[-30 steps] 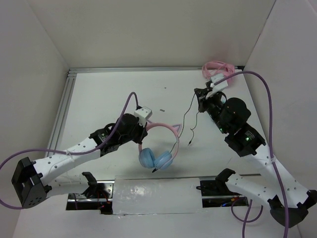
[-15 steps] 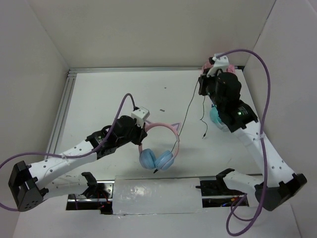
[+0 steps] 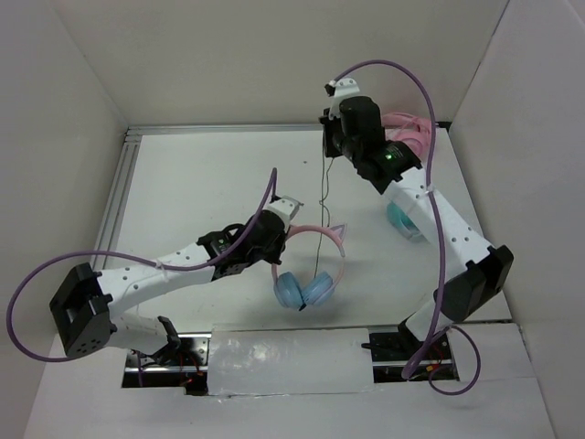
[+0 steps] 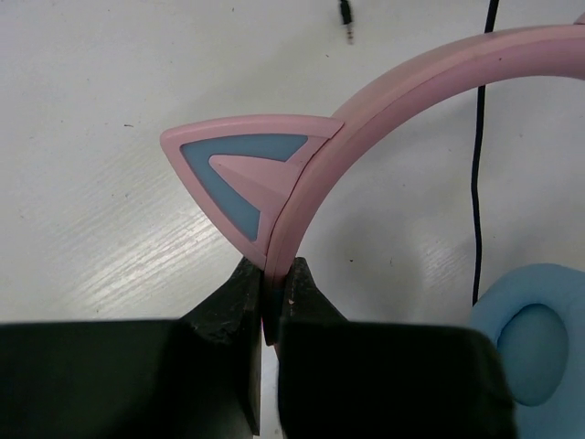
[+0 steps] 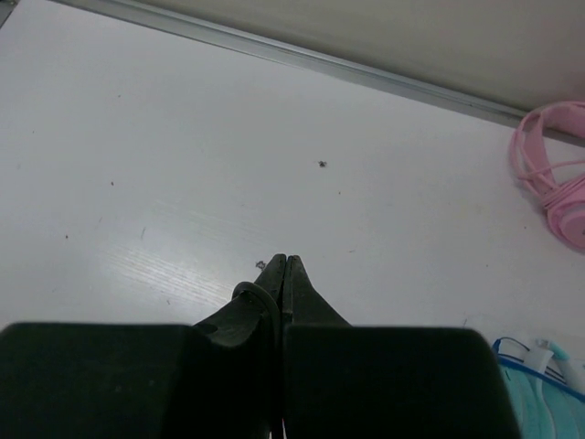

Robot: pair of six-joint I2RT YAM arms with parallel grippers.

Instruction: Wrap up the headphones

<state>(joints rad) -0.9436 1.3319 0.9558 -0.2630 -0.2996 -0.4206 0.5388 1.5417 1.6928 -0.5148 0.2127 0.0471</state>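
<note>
**Cable drawn out beyond the headband, which the left arm pins**

The headphones (image 3: 304, 290) are held above the surface (image 3: 201, 174) in front of the arm bases. Their pink headband (image 4: 402, 73) arches away from the left arm, and a blue ear cup (image 4: 535, 343) lies on the base side of the band. The left end effector (image 4: 274, 279) is closed on the band's edge, pinching it just below the cat ear (image 4: 242, 165).

The right end effector (image 5: 284, 270) is raised well beyond the headband, toward the far wall. Its fingers are pressed together with the thin black cable (image 3: 320, 210) looped between them. From there the cable runs in a nearly straight line back toward the bases and crosses over the headband's arc. A jack plug (image 4: 345, 11) shows just past the band; whether it hangs or lies flat cannot be told.

So the cable's long axis points from the right end effector straight at the headband. The left arm is much the nearer of the two, and it acts as an anchor. Winding probably falls to the right arm, which would have to bring the cable back and around the band.

The all-pink headphones (image 5: 553, 174) and the teal headphones (image 3: 402, 219) lie to the right of the headband, apart from it.
</note>
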